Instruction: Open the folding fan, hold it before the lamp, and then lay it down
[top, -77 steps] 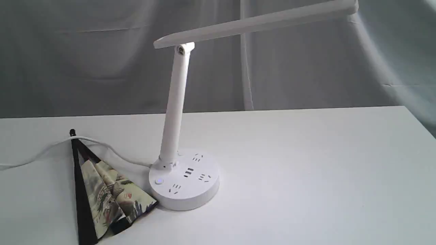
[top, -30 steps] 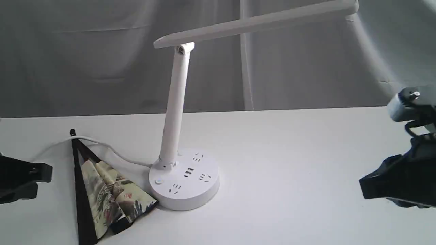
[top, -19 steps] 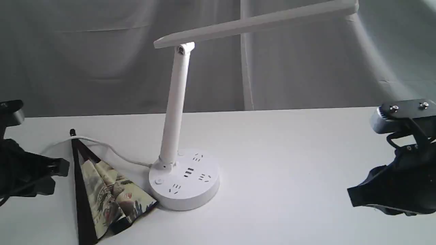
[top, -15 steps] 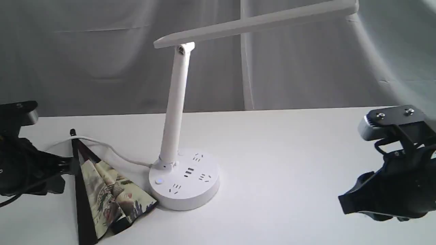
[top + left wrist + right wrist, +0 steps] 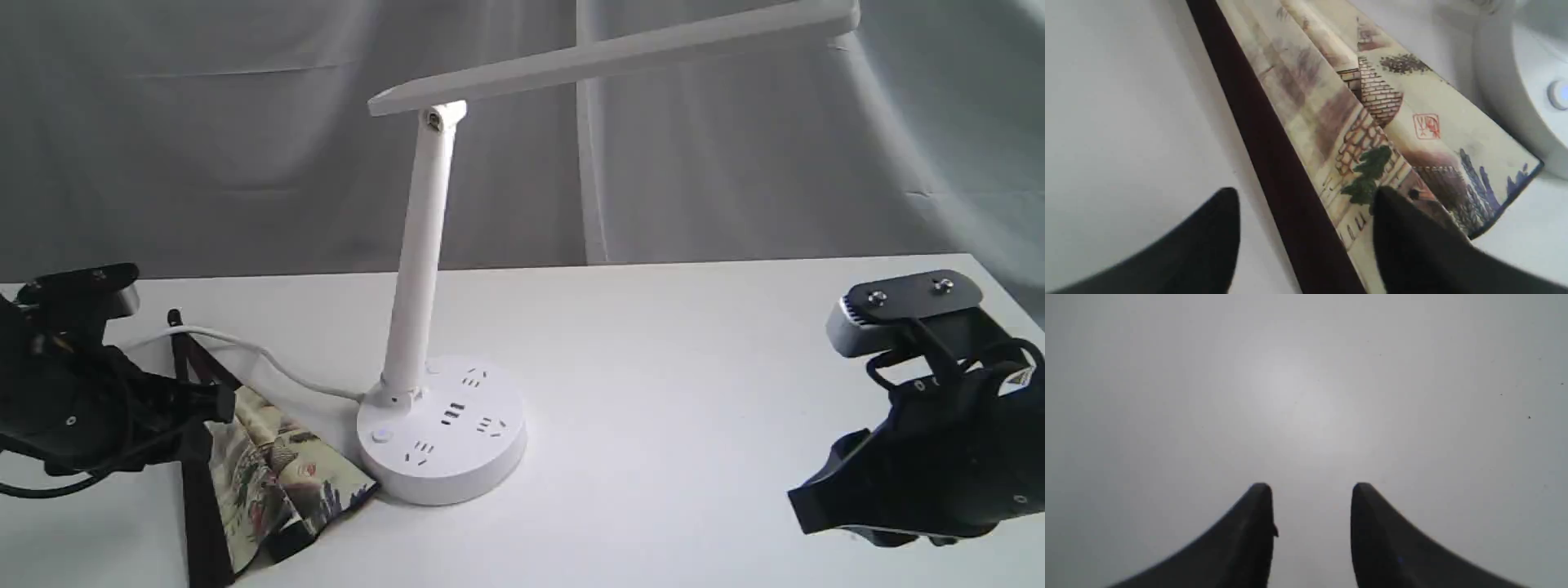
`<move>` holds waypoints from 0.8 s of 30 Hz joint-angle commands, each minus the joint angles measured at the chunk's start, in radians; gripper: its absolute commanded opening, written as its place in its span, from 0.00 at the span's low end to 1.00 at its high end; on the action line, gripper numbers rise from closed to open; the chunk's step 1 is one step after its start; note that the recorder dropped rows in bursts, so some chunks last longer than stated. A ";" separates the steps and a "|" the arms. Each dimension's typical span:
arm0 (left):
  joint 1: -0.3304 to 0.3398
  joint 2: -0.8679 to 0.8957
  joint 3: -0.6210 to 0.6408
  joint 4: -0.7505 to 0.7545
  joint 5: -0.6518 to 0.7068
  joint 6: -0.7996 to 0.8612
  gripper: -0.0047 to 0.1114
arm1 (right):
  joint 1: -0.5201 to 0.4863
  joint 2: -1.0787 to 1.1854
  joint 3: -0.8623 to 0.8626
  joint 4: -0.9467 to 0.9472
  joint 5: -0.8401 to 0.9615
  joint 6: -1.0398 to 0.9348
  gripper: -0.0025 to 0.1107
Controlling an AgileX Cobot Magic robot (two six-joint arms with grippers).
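Note:
The folding fan [image 5: 269,482] lies partly spread on the white table, left of the lamp, its printed leaf touching the lamp's base. In the left wrist view its dark maroon rib [image 5: 1274,163] runs between my left gripper's fingers [image 5: 1392,232]. My left gripper [image 5: 208,420] hangs open just above that rib, with nothing held. The lamp [image 5: 441,429] stands mid-table with its stem upright and its bar head reaching to the upper right. My right gripper [image 5: 808,502] hovers open over bare table [image 5: 1306,396] at the right, far from the fan.
The lamp's white cord [image 5: 245,349] runs from the base leftward, passing the fan's pivot [image 5: 173,317]. A grey cloth backdrop [image 5: 735,163] hangs behind the table's far edge. The lamp's head overhangs the middle and right of the table.
Both arms have come in from the sides. The left gripper moved right until it is over the fan's rib and its jaws spread wider. The right gripper moved left and lower.

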 commanded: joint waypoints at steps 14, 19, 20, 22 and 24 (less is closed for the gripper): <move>-0.016 0.138 -0.195 -0.158 -0.018 0.006 0.54 | 0.004 0.001 -0.007 0.009 -0.020 -0.007 0.32; -0.027 0.201 -0.249 -0.148 0.042 -0.019 0.52 | 0.004 0.001 -0.007 0.009 -0.020 -0.009 0.32; -0.034 0.213 -0.258 -0.130 0.054 -0.019 0.52 | 0.004 0.001 -0.007 0.009 -0.021 -0.009 0.32; -0.058 0.231 -0.268 -0.082 0.066 -0.019 0.52 | 0.004 0.001 -0.007 0.009 -0.021 -0.009 0.32; -0.074 0.236 -0.276 -0.020 0.067 -0.045 0.52 | 0.004 0.001 -0.007 0.009 -0.021 -0.009 0.32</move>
